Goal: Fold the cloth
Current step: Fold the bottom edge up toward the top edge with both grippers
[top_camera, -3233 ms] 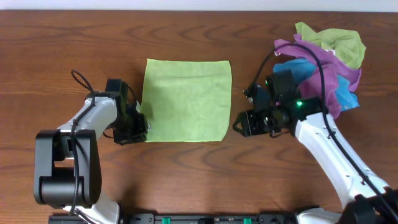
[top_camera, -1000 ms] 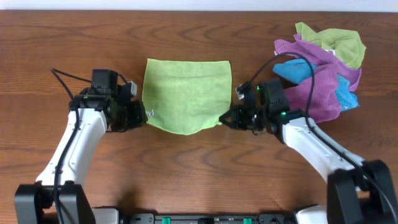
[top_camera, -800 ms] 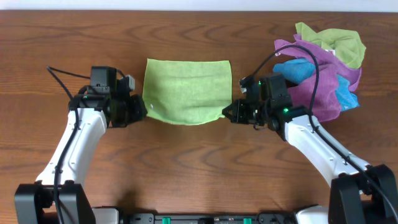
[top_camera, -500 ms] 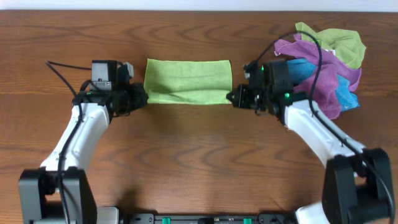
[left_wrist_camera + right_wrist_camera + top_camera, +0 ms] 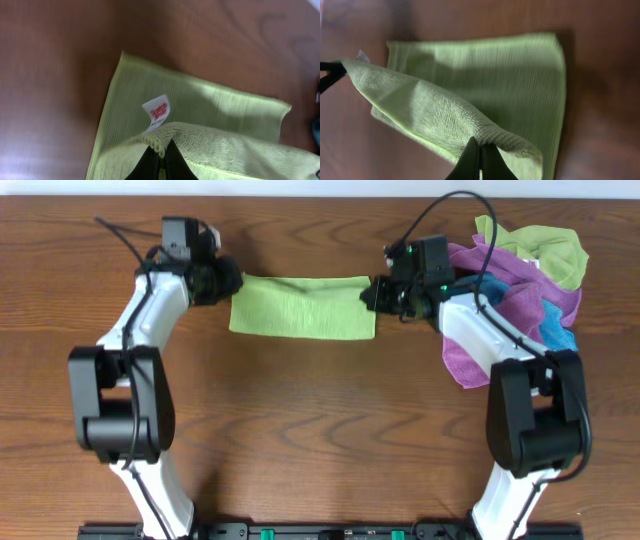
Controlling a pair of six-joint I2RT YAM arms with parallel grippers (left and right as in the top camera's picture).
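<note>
**Both grippers pinched on the cloth's raised corners**

My left gripper [image 5: 222, 283] sits toward the far left of the brown wooden surface [image 5: 320, 430]. Its fingers are drawn narrow on one corner of the light green microfibre cloth [image 5: 303, 306]. In the left wrist view that corner is held up above a lower layer lying flat on the wood. A small white label with red print [image 5: 157, 111] shows just beyond my fingertips, though I cannot tell which layer it is sewn to.

The cloth lies as a wide, short strip near the far edge of the surface, doubled over itself and stretched between my two grippers.

My right gripper [image 5: 372, 292] is at the strip's right end, its fingers likewise clamped tight on a corner. In the right wrist view the upper layer runs from that pinch across to the left, sagging in a soft ridge over the flat layer beneath.

Overhead, the gripper bodies hide my fingertips, so I read both grips from the wrist views.

Furthest right is a crumpled heap of purple, blue and yellow-green cloths [image 5: 555, 295], with my right arm lying across it.
</note>
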